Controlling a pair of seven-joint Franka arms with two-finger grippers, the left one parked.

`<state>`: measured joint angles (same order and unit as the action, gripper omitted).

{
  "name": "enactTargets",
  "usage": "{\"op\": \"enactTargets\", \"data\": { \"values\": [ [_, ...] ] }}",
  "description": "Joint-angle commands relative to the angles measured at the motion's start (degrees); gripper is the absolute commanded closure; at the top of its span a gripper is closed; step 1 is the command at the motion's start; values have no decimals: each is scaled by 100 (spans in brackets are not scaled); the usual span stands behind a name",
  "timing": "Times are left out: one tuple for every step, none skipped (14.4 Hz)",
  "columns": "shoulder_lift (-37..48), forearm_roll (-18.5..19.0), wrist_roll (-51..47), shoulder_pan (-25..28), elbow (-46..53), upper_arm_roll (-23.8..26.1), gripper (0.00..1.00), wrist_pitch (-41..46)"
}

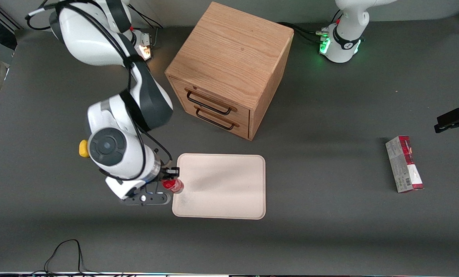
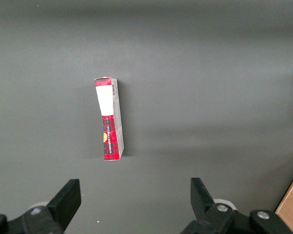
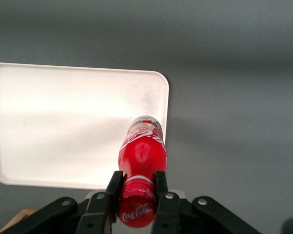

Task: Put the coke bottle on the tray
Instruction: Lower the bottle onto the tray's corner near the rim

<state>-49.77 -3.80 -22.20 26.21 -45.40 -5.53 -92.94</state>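
Observation:
My right gripper (image 1: 171, 177) is shut on the neck of the small red coke bottle (image 1: 173, 185), just under its red cap. In the right wrist view the fingers (image 3: 114, 187) clamp the bottle (image 3: 142, 151) upright, its clear base over the rim of the cream tray (image 3: 63, 126). In the front view the bottle is at the tray's (image 1: 221, 186) edge toward the working arm's end, about halfway along that edge. I cannot tell whether the base touches the tray.
A wooden drawer cabinet (image 1: 229, 69) with two drawers stands farther from the camera than the tray. A red-and-grey carton box (image 1: 404, 164) lies toward the parked arm's end of the table; it also shows in the left wrist view (image 2: 110, 119).

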Motion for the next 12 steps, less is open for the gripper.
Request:
{"op": "enactTargets", "data": {
  "values": [
    [-383, -104, -22, -28, 295, 17, 100, -214],
    [-471, -112, -22, -28, 295, 26, 100, -302],
    [-567, -112, -22, -28, 295, 26, 100, -399],
    [-638, -112, -22, -28, 295, 34, 100, -478],
    [-700, -121, -30, -28, 295, 61, 100, -557],
    [-761, -130, -30, -28, 286, 70, 100, -628],
    [-779, -130, -30, -28, 260, 70, 100, -689],
    [-788, -130, -30, -28, 207, 70, 100, -760],
    [-788, -130, -56, -28, 155, 78, 100, -813],
    [-797, -139, -83, -28, 137, 70, 24, -883],
    [-797, -130, -92, -28, 102, 70, 0, -918],
    [-797, -130, -109, -20, 93, 70, 0, -927]
  ]
}}
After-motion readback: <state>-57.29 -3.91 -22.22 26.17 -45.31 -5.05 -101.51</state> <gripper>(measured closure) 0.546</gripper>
